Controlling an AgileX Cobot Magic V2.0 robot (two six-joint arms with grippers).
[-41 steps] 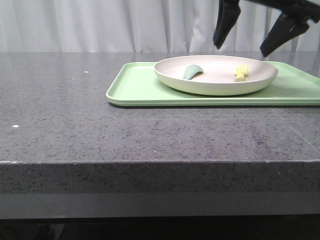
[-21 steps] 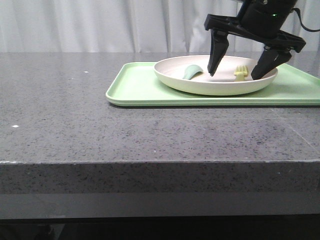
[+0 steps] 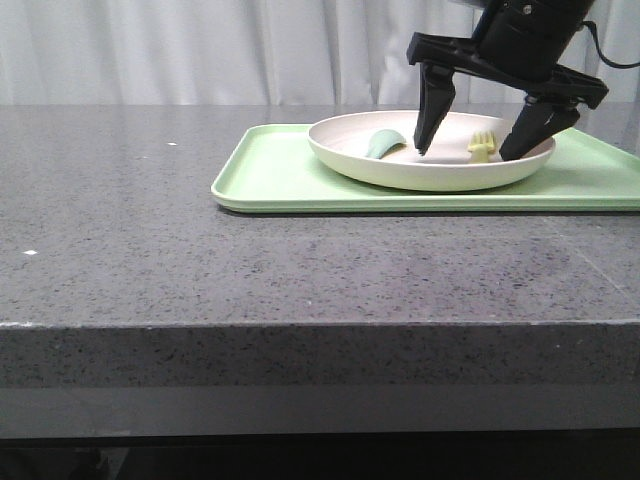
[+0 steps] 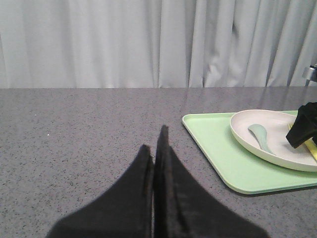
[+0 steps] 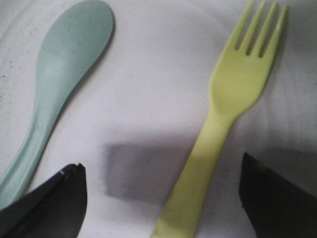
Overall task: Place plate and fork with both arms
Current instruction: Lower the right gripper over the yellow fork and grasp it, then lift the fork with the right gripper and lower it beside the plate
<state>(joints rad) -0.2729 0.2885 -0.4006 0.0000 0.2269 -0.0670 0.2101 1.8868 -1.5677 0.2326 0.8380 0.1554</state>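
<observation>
The cream plate [image 3: 400, 170] stands on the light-green tray [image 3: 280, 180] at the back right. In it lie the pale-yellow fork [image 3: 482, 147] and a teal spoon [image 3: 382, 143]. My right gripper [image 3: 468, 152] is open and reaches down into the plate, one finger on each side of the fork. In the right wrist view the fork [image 5: 228, 114] lies between the two dark fingertips [image 5: 54, 203], untouched, with the spoon [image 5: 59, 84] beside it. My left gripper [image 4: 154, 148] is shut and empty over the bare table, well clear of the tray [image 4: 223, 153] and the plate [image 4: 247, 130].
The grey stone table [image 3: 150, 250] stretches left of the tray and ends at a front edge. A white curtain [image 3: 200, 50] hangs behind the table.
My right gripper came down from above the plate until its open fingers straddle the fork; over the last half second it has hardly moved. The plate, fork and spoon have not moved.
</observation>
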